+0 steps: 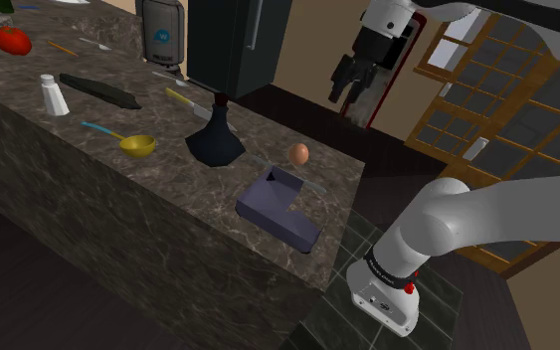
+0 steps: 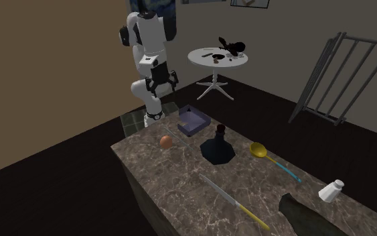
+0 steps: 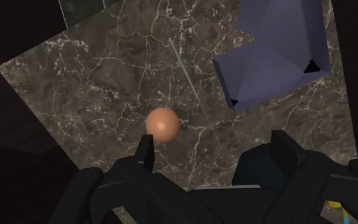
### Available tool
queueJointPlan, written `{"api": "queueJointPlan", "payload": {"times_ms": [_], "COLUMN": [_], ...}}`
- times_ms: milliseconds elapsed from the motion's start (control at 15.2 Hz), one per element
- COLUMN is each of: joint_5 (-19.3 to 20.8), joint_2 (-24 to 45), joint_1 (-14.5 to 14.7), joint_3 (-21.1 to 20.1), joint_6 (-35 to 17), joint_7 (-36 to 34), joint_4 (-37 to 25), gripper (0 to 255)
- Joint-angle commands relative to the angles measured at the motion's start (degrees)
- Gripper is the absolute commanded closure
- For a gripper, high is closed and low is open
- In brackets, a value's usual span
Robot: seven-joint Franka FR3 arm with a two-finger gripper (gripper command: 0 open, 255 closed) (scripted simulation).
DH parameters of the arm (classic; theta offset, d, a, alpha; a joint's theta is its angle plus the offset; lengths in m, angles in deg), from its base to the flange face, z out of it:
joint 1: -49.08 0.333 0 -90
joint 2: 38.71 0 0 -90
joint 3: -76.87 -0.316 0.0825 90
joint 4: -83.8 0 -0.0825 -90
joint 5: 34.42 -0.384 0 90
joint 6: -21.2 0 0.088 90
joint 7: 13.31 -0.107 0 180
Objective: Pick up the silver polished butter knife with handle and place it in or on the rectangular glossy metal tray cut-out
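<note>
We take the thin grey strip lying flat on the desk (image 3: 107, 83) to be the butter knife (image 3: 190, 79). It rests near the desk's corner closest to the stand, between the brown egg (image 3: 162, 123) and the bluish L-shaped tray (image 3: 273, 57), and seems to touch neither. The tool (image 3: 212, 143) hangs well above that corner and points down at it. Its fingers are spread wide and grip nothing. We judge this to be a lining-up before any descent. Since the knife lies so flat and thin, we expect the fingers must straddle its narrow width. They should keep clear of the egg, which could roll off the nearby edge.
</note>
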State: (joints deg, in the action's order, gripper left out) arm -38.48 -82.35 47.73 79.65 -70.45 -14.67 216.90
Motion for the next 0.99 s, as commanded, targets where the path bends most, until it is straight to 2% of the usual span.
{"api": "queueJointPlan", "payload": {"times_ms": [0,462,924], "joint_5": [0.0,1.93,4.17], "joint_2": [0.0,3.9,11.5], "joint_1": [0.0,2.8,5.26], "joint_3": [0.0,-0.82,-1.61], "joint_6": [0.0,-11.73,-24.9], "joint_7": [0.0,6.76,12.84], "joint_4": [0.0,10.11,17.78], "gripper": [0,0,0]}}
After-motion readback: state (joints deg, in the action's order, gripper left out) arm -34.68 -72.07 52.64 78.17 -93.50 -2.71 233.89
